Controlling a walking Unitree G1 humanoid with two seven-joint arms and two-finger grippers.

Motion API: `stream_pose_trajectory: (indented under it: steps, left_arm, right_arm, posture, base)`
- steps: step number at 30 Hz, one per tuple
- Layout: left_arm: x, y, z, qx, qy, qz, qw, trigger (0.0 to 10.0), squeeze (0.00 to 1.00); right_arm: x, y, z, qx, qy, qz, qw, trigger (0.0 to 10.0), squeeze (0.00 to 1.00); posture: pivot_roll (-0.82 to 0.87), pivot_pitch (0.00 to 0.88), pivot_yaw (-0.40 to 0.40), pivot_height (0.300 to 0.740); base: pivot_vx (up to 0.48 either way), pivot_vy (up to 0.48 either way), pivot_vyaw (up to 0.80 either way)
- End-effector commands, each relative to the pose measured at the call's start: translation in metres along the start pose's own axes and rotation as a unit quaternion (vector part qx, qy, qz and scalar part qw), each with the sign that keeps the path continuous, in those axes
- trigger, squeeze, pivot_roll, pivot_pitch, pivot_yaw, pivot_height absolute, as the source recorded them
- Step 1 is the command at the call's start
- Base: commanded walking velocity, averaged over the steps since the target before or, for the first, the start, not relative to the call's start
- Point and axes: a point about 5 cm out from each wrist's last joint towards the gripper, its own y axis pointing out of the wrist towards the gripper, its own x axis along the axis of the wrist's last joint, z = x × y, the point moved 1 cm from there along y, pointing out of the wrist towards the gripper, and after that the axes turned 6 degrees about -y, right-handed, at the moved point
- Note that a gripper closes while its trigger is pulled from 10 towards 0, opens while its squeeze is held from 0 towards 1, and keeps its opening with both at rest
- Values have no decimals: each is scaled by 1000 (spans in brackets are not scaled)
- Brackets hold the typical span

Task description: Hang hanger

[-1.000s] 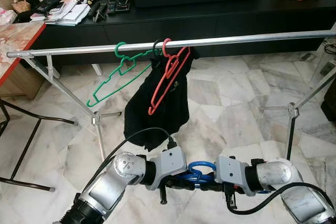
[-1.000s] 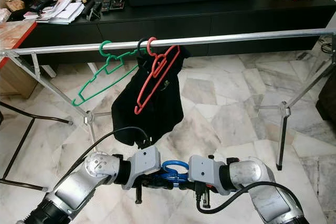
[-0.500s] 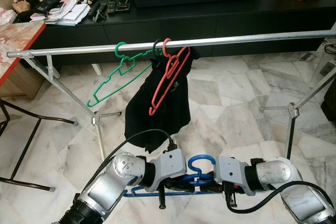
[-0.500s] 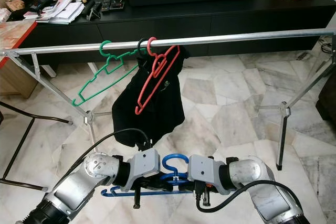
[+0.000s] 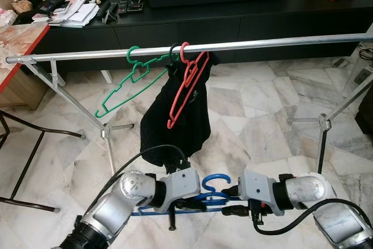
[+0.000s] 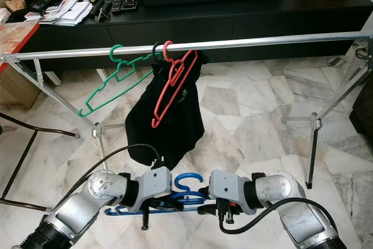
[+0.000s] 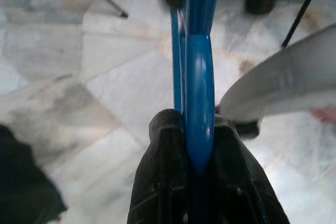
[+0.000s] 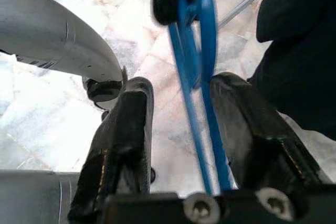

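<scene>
1. Head views: a silver rail [image 5: 262, 44] runs across the room on folding legs over a marble floor [image 5: 262, 115]. On it hang a green hanger [image 5: 125, 88], a red hanger [image 5: 187, 88] and a black garment [image 5: 178, 121]. Behind stands a long black cabinet [image 5: 233, 18] with papers, balls and small clutter at its left end; a red-edged table [image 5: 17, 45] shows at the left.
2. Same views, low down: the blue hanger [image 5: 213, 186] sits between the two arms, well below the rail, hook upward. The left gripper [image 5: 185, 204] and right gripper [image 5: 228, 202] meet at it.
3. Left wrist view: the left gripper [image 7: 197, 156] is clamped on the blue hanger [image 7: 197, 77], black fingers [image 7: 163, 161] pressed on both sides. Marble lies beyond.
4. Right wrist view: the right gripper [image 8: 178, 108] is spread, the blue hanger [image 8: 202, 51] passing between its fingers [image 8: 126, 129], close against one of them. The black garment [image 8: 299, 51] is at the edge.
</scene>
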Motion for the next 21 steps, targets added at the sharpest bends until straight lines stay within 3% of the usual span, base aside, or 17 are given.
stream_pose_trajectory:
  steps: [1, 6, 10, 13, 14, 16, 17, 18, 21]
  left_arm:
    - [-6, -3, 0, 3, 10, 15, 1000, 0, 0]
    - [-29, -16, 0, 22, 0, 48, 999, 0, 0]
    - [-58, -30, -4, 52, -35, 83, 995, 0, 0]
    - [-85, -38, -1, 139, -95, 97, 981, 0, 0]
    - [-99, -40, -3, 181, -127, 108, 969, 2824, 0]
    - [-104, -41, -4, 194, -137, 113, 965, 2824, 0]
    - [-110, -41, -9, 212, -160, 109, 958, 10000, 0]
    - [-114, -40, -12, 223, -175, 105, 953, 10000, 0]
    - [-132, -41, -22, 302, -278, 88, 908, 10000, 0]
  right_arm:
    - [6, 0, 2, 9, -7, -12, 1000, 10000, 1000]
    - [-6, -3, 1, 1, 5, 12, 1000, 10000, 1000]
    - [-17, -4, -2, -22, 23, 23, 999, 10000, 1000]
    - [-32, -1, -6, -59, 48, 40, 996, 10000, 1000]
    - [-41, 3, -8, -82, 73, 41, 993, 10000, 353]
    - [-43, 5, -8, -89, 81, 40, 992, 10000, 353]
    - [-51, 9, -9, -114, 103, 44, 987, 10000, 0]
    - [-57, 12, -9, -131, 118, 47, 983, 10000, 0]
    - [-83, 30, -3, -206, 210, 67, 953, 10000, 0]
  posture:
    - [-86, 226, 63, 740]
    - [-88, 228, 60, 740]
    - [-83, 232, 56, 740]
    - [-68, 235, 49, 740]
    - [-72, 237, 44, 740]
    - [-72, 236, 42, 740]
    - [-72, 237, 41, 740]
    - [-73, 237, 41, 740]
    - [-79, 232, 43, 740]
  base:
    - [0, 0, 0]
    - [0, 0, 0]
    - [0, 0, 0]
    - [0, 0, 0]
    - [0, 0, 0]
    - [0, 0, 0]
    - [0, 0, 0]
    - [0, 0, 0]
    - [0, 0, 0]
